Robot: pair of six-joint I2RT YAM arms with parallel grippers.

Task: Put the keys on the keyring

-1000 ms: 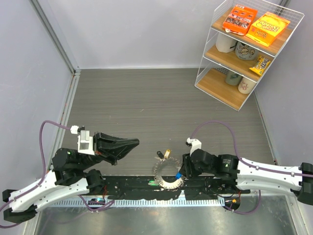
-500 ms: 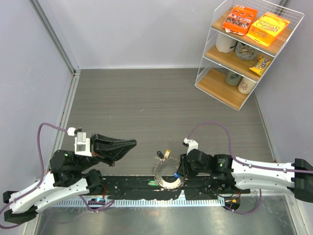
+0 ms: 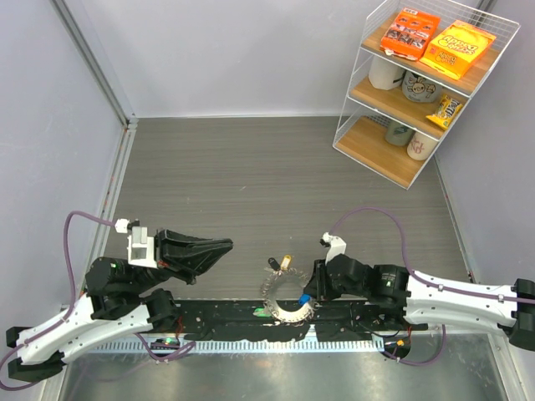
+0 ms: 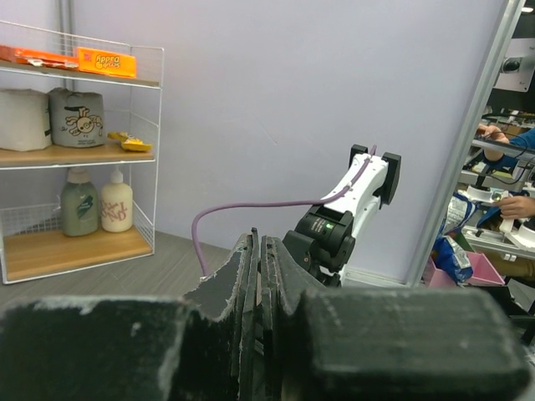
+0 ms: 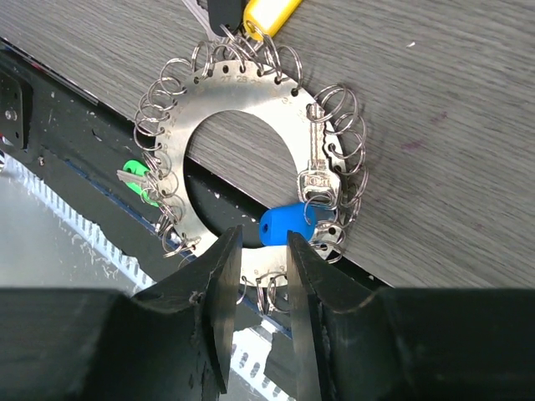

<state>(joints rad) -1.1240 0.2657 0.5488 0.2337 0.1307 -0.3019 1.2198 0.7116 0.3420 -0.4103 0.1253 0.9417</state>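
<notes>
Keyring [image 3: 282, 299] [image 5: 242, 83]: flat metal disc with a round hole, its rim fringed with small split rings. Lies flat at the near middle of the table [image 3: 251, 167], half on the grey wood-grain top, half over the black strip [image 3: 359, 319] along the near edge.

Keys on the disc: blue-headed key [image 3: 304, 298] [image 5: 288, 224] on the right side, silver blade pointing far; green-headed key [image 3: 261, 312] [image 5: 138, 180] on the near left; yellow tag [image 3: 287, 261] [image 5: 267, 12] at the far edge.

Right gripper [image 3: 308, 294] [image 5: 261, 242]: low over the disc's near right side, jaws parted by a narrow gap, tips just at the blue head. Contact with it cannot be told; nothing seen pinched.

Left gripper [image 3: 227, 243] [image 4: 257, 242]: raised, well left of the keyring, pointing right, jaws clenched together with nothing between them.

Wire rack [image 3: 426, 83]: far right, three wooden shelves carrying boxes and bottles.
</notes>
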